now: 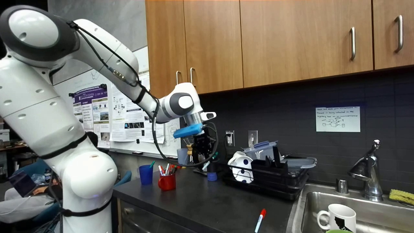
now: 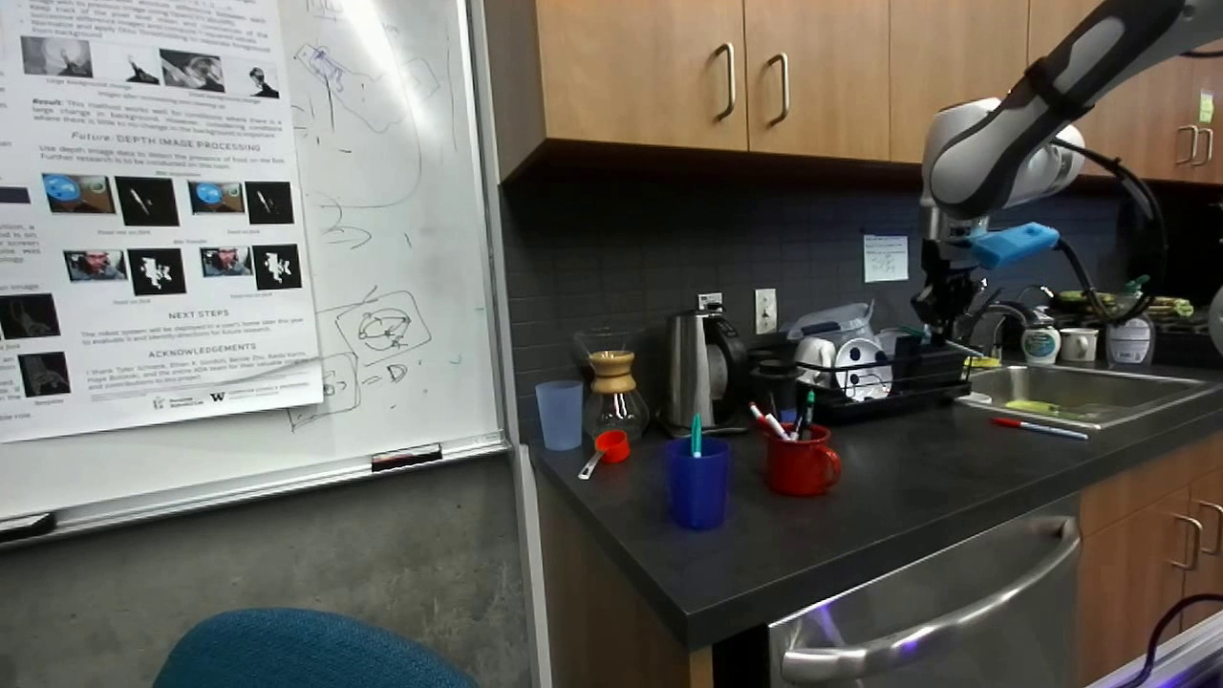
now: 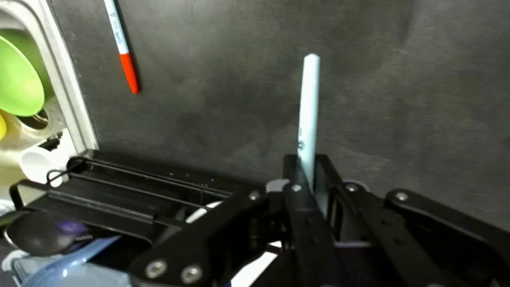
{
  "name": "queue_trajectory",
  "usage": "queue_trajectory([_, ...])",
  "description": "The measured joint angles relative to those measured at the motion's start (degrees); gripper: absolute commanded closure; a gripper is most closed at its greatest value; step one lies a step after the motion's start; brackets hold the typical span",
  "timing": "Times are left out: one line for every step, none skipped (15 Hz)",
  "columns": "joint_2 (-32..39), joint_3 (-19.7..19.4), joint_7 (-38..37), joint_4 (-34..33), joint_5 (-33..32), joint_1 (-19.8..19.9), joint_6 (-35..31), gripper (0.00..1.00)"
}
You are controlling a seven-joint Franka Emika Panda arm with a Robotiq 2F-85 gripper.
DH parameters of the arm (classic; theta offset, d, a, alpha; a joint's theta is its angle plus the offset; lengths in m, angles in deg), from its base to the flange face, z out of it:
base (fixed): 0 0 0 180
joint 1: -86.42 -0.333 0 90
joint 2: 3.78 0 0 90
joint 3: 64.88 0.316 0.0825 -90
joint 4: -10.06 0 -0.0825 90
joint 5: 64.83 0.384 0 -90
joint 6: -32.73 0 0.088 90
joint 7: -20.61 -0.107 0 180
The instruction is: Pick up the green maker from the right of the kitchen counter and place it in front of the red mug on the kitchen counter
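Wooden cabinets (image 1: 278, 42): big run of doors across the top of both exterior views, metal handles (image 1: 353, 43) on them
Kitchen counter (image 1: 207, 204): long, smooth, nearly black, pretty much all the small stuff sits on it
Robot arm (image 1: 42, 110): white and grey, comes in from the left in an exterior view, with a blue piece (image 1: 188, 130) by its wrist
Sink (image 1: 388, 216): plain steel, set into the counter
Dish rack (image 1: 278, 186): black, on the counter just beside the sink, stuffed with dishes, a white dotted one (image 1: 242, 170) facing out
Gripper (image 3: 306, 164): pinching the green marker (image 3: 308, 107), one finger either side, wrist view shows it best
White mug (image 1: 339, 212): in the sink, rim up, dark print on its side
Red mug (image 2: 801, 468): upright on the counter near the end away from the sink, bunch of pens (image 2: 774, 420) poking out the top
Blue cup (image 2: 698, 487): just beside the red mug, small gap between them, a green stick (image 2: 696, 435) poking up
Green marker: up off the counter in the gripper, pale body sticking out past the fingertips, well apart from the red mug
Red-tipped pen (image 1: 258, 225): lying loose on the counter near the sink, apart from the green marker
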Motion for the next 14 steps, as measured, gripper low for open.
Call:
queue_trajectory([-2.2,1.1,0.4,0.4,0.3,-1.6,1.2,0.97])
queue_trajectory([-4.3,2.2,0.6,0.8,0.4,-3.2,2.4,0.97])
queue_trajectory([-6.2,3.2,0.9,1.1,0.6,-4.9,3.5,0.97])
queue_trajectory([-8.0,4.2,1.5,1.3,1.2,-6.8,4.7,0.97])
queue_trajectory([-9.4,5.0,2.0,1.4,1.8,-8.6,5.7,0.97])
queue_trajectory([-10.6,5.8,2.8,1.5,2.6,-10.4,6.9,0.97])
queue_trajectory([-11.6,6.4,3.6,1.5,3.3,-12.3,8.1,0.97])
queue_trajectory([-12.4,6.9,4.6,1.5,4.2,-14.2,9.3,0.97])
queue_trajectory([-12.9,7.4,5.6,1.5,5.0,-16.1,10.2,0.97])
queue_trajectory([-13.2,7.8,6.5,1.5,5.7,-17.8,11.0,0.97])
queue_trajectory([-13.3,8.1,7.7,1.5,6.5,-19.6,11.8,0.97])
queue_trajectory([-13.3,8.2,8.8,1.5,7.3,-21.2,12.6,0.97])
queue_trajectory([-13.2,8.4,9.8,1.5,8.0,-22.6,13.3,0.97])
queue_trajectory([-13.2,8.5,10.8,1.5,8.7,-23.9,14.1,0.97])
